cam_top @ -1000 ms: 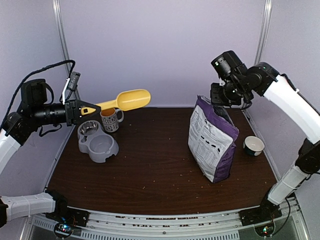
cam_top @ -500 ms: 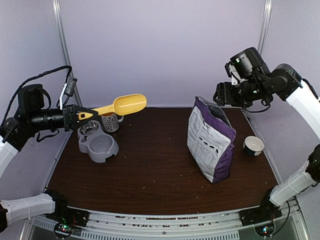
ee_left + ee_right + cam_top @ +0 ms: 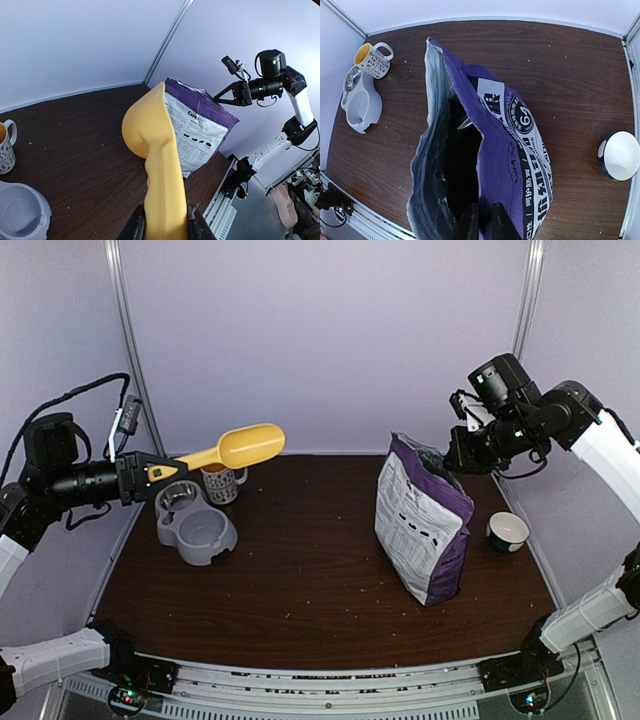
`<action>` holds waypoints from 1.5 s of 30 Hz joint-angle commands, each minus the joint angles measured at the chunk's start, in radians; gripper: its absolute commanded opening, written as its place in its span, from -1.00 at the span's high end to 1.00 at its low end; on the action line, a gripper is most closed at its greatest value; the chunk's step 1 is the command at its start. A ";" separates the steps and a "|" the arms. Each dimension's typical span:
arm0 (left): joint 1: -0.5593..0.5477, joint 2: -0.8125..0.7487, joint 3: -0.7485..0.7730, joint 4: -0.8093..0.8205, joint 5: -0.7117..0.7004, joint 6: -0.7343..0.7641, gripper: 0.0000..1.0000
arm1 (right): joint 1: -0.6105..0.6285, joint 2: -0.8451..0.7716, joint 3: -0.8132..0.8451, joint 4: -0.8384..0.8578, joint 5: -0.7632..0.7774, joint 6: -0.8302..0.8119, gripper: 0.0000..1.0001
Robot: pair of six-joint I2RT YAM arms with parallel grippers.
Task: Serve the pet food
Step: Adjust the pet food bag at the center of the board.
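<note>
The purple-and-white pet food bag (image 3: 425, 525) stands upright and open on the right of the brown table. Its inside (image 3: 460, 165) is dark, so the kibble is hidden. My right gripper (image 3: 460, 460) is at the bag's top right rim. In the right wrist view the right gripper (image 3: 485, 222) has its fingers pinched on that purple rim. My left gripper (image 3: 150, 472) is shut on the handle of a yellow scoop (image 3: 245, 445), held level in the air above the table's left side. The scoop (image 3: 150, 125) points toward the bag (image 3: 200, 130). I cannot see inside it.
A grey double pet bowl (image 3: 195, 525) sits at the left, with a patterned mug (image 3: 222, 480) behind it. A small white bowl (image 3: 508, 531) stands right of the bag. Crumbs are scattered on the table (image 3: 300, 590). Walls close in on the left, back and right.
The right gripper swung away from the bag's top, opened, then came down onto the right rim and closed. The left arm drew the scoop a little back to the left.
</note>
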 commanded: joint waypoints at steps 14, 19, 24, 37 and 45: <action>0.006 -0.046 -0.004 0.043 -0.037 -0.061 0.57 | -0.080 0.082 0.233 -0.039 -0.193 0.049 1.00; 0.006 -0.056 0.015 0.025 -0.048 -0.068 0.57 | -0.136 -0.046 0.115 0.234 -0.413 0.233 1.00; 0.006 -0.067 0.009 0.025 -0.053 -0.075 0.57 | -0.184 -0.163 -0.049 0.387 -0.545 0.358 1.00; 0.006 -0.078 0.007 0.025 -0.067 -0.110 0.57 | -0.192 -0.350 -0.400 0.901 -0.682 0.823 1.00; 0.006 -0.072 0.001 0.025 -0.079 -0.122 0.57 | -0.194 -0.473 -0.634 1.162 -0.565 1.193 1.00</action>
